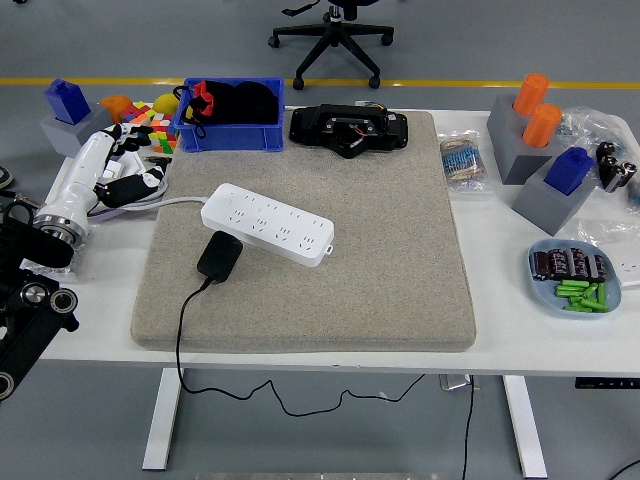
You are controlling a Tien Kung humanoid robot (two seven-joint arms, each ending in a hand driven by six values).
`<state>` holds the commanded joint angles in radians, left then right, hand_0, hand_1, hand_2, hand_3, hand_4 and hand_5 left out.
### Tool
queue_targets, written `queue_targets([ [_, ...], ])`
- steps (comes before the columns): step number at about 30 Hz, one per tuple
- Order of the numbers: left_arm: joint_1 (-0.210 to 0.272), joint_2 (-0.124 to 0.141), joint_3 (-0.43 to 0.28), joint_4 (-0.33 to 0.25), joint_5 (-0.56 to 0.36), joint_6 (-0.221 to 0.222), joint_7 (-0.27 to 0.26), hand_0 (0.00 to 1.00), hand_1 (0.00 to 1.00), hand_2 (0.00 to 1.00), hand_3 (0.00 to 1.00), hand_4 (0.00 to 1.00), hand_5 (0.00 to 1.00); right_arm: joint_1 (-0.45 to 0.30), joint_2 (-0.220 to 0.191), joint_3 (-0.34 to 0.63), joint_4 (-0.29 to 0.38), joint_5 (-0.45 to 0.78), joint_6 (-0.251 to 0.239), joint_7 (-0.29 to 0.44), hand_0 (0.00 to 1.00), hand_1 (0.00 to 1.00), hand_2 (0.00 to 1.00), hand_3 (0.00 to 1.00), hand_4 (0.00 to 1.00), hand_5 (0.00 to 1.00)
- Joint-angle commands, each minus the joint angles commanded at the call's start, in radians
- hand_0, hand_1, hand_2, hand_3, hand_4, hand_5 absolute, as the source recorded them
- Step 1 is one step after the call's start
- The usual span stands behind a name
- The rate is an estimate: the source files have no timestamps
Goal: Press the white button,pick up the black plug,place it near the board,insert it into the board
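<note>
One cable [190,345] is being trailed off the table's near edge, hanging below the white table [300,358] and running up onto the grey felt mat [400,270] to the black plug [218,256]. The black plug is being left lying flat on the mat, touching the near left side of the white power strip [268,223], not inserted in any socket. The power strip is being laid at a slant across the mat's left half, its white cord going off left toward the left hand [125,155]. At the left edge the left arm [72,195], white-cased over a black base, is being rested on the table beside the mat, well apart from the plug; whether its fingers are open or curled cannot be told, since clutter is being overlapped there. At right, a blue dish [574,300] of green and dark batteries is being kept near the edge, with grey blocks holding a blue piece [568,170] and orange cylinders [535,108] farther back. Beyond the mat, a black device [348,129] and a blue bin [232,125] holding black and red items are being set along the far side; colourful small pieces [150,118] are being scattered at far left. On the floor past the table, an office chair base [330,45] is being shown.
</note>
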<state>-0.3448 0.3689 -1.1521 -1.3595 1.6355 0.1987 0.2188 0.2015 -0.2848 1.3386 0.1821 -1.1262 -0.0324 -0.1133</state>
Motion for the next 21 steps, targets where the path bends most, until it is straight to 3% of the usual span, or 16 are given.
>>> queue_targets([
  [3, -0.024, 0.013, 0.031, 0.020, -0.032, 0.005, -0.016, 0.473, 0.491, 0.471, 0.817, 0.188, 0.002, 0.000, 0.000, 0.000, 0.000, 0.000, 0.000, 0.000, 0.630, 0.610, 0.606, 0.584, 0.662, 0.399],
  [4, -0.035, 0.018, 0.044, 0.028, -0.047, 0.005, -0.019, 0.318, 0.360, 0.321, 0.806, 0.126, 0.002, 0.000, 0.000, 0.000, 0.000, 0.000, 0.000, -0.001, 0.630, 0.609, 0.606, 0.584, 0.663, 0.401],
  [9, -0.095, 0.039, 0.118, 0.068, -0.100, -0.001, -0.018, 0.318, 0.360, 0.321, 0.806, 0.126, 0.002, 0.000, -0.002, 0.001, 0.000, 0.001, 0.001, -0.001, 0.630, 0.609, 0.606, 0.584, 0.663, 0.401],
  [10, -0.107, 0.041, 0.131, 0.075, -0.114, -0.008, -0.012, 0.182, 0.172, 0.243, 0.795, 0.110, 0.002, 0.001, -0.002, 0.001, 0.000, 0.001, 0.001, -0.001, 0.631, 0.608, 0.607, 0.584, 0.663, 0.402],
  [21, -0.231, 0.063, 0.315, 0.161, -0.169, -0.044, 0.024, 0.187, 0.165, 0.244, 0.787, 0.095, 0.002, 0.000, -0.004, -0.005, -0.001, 0.007, 0.002, -0.003, 0.631, 0.607, 0.607, 0.584, 0.663, 0.404],
])
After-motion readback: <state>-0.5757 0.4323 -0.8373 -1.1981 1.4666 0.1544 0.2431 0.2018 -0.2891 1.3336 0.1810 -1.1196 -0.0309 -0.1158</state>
